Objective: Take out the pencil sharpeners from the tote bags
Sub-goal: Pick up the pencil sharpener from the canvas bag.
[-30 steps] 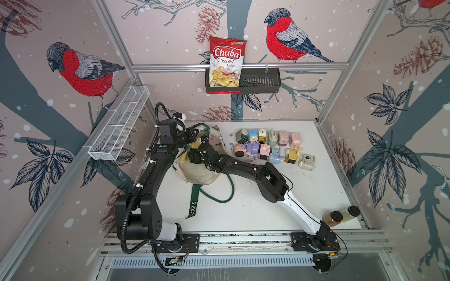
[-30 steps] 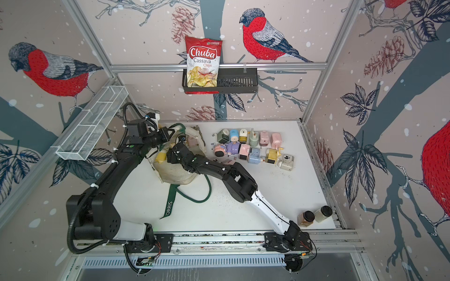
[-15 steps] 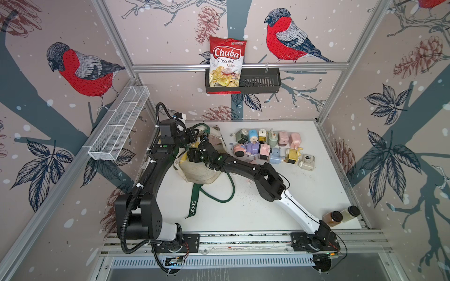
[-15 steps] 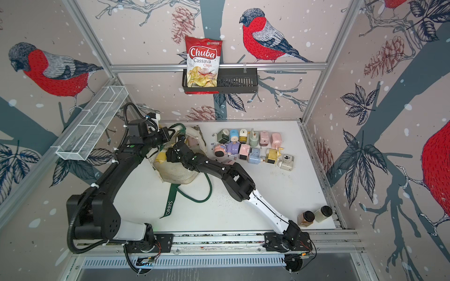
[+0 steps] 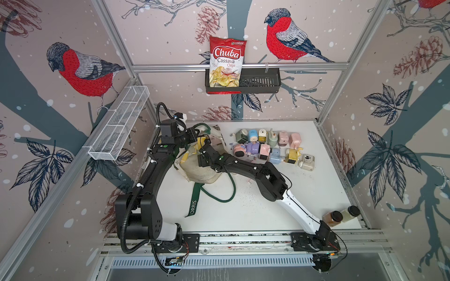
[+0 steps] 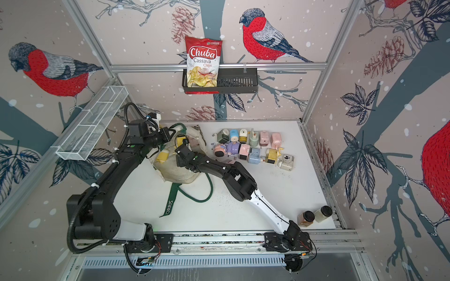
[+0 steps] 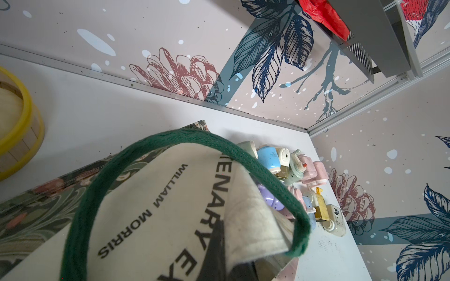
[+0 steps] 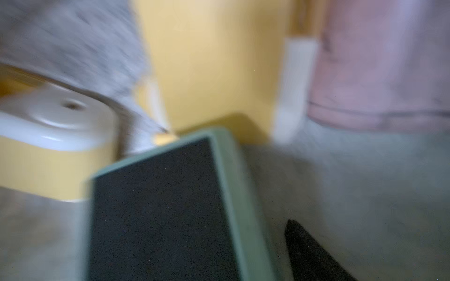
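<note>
Twelve pencil sharpeners (image 5: 275, 155) are out; more wait inside the tote bag (image 5: 199, 170).
In both top views the right pincer (image 5: 207, 145) has edged deeper into the bag's mouth than a second ago, beside a yellow sharpener (image 5: 200, 141), so another pick looks close. The left pincer (image 5: 193, 135) is clenched on the bag's far rim, holding it open. The white surface (image 5: 267, 211) carries two tidy rows of sharpeners, dark specks and two brown-lidded jars (image 5: 341, 215) at its near right corner. A chips bag (image 5: 226, 63) hangs on the bird-papered back wall. The left wrist view shows a green strap (image 7: 170, 136) looped over lifted canvas lettered WILLIAM MORRIS. The right wrist view, blurred, shows open jaws with a green-edged, dark-faced sharpener between them, and a pink sharpener (image 8: 377, 73) lies just ahead.
</note>
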### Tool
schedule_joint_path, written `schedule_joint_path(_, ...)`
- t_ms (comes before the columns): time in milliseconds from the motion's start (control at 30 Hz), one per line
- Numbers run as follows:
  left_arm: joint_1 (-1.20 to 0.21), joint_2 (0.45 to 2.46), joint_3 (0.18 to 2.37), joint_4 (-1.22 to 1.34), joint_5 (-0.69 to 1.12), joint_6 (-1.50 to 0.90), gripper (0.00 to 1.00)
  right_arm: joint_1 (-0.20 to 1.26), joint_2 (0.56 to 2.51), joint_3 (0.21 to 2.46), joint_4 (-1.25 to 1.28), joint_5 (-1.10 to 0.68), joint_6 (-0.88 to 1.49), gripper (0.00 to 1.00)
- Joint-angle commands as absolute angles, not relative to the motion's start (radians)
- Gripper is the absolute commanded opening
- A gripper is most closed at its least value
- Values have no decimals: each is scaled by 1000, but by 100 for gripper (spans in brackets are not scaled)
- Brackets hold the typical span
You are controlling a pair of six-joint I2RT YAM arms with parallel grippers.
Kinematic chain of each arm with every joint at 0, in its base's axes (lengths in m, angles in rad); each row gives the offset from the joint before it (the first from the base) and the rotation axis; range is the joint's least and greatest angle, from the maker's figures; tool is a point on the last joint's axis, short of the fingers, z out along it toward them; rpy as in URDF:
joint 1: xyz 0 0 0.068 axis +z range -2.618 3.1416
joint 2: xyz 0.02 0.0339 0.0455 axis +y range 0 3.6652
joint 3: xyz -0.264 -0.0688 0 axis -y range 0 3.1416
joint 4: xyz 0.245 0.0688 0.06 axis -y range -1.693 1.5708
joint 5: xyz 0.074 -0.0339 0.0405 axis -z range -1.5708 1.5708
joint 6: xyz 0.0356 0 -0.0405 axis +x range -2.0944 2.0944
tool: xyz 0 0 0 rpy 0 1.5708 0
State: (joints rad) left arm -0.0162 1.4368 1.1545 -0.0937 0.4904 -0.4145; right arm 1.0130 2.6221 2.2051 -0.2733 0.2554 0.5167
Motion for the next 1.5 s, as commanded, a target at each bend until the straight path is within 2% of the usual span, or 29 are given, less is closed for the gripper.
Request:
schedule_joint_path(0,-18,1437,1161,-84,479,-408,0,1015,2617,2203,-392,335,448,84)
schedule_joint_path(333,-23,1442,1164,-90,473,-404,0,1023,2603,2186,-258,285,313,84)
schedule_joint_path(500,-23,1440,1163,-90,472,-404,0,1040,2558,2144,-213,232,262,75)
schedule_joint_path(867,-25,1441,1163,-91,474,-402,0,1077,2462,2025,-131,240,191,61)
schedule_joint_path(1233,-26,1445,1163,-92,474,-402,0,1082,2442,2010,-146,241,201,58)
schedule_joint_path(1467,-26,1448,1164,-93,468,-401,0,1108,2341,1894,-90,213,140,56)
